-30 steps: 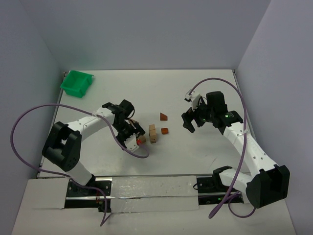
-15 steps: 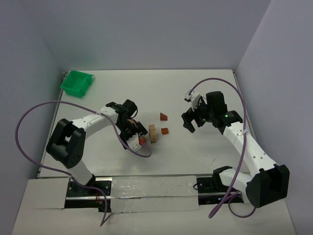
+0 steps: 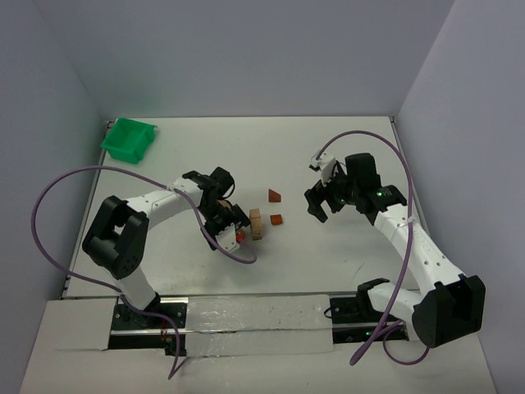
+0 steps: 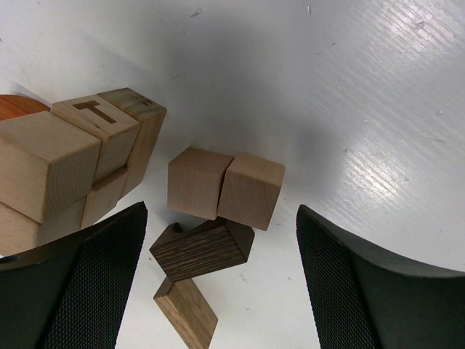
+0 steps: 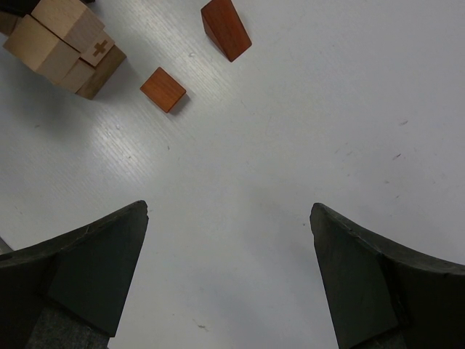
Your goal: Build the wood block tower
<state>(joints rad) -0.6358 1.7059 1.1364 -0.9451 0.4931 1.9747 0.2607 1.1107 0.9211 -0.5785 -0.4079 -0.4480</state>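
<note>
We see a tight cluster of tan blocks point(image 4: 51, 160), with two touching tan cubes point(image 4: 225, 187) and two dark brown pieces point(image 4: 203, 249) just beside it, and a reddish-brown cube point(image 5: 163, 89) and wedge point(image 5: 226, 29) near its other side.

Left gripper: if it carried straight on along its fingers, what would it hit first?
Probably the dark brown blocks, framed by the open left gripper, just short of the two tan cubes; depth unclear.

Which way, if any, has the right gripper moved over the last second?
No. In the top view the right gripper hangs open in the same place, with the same gap to the right of the reddish wedge.
</note>
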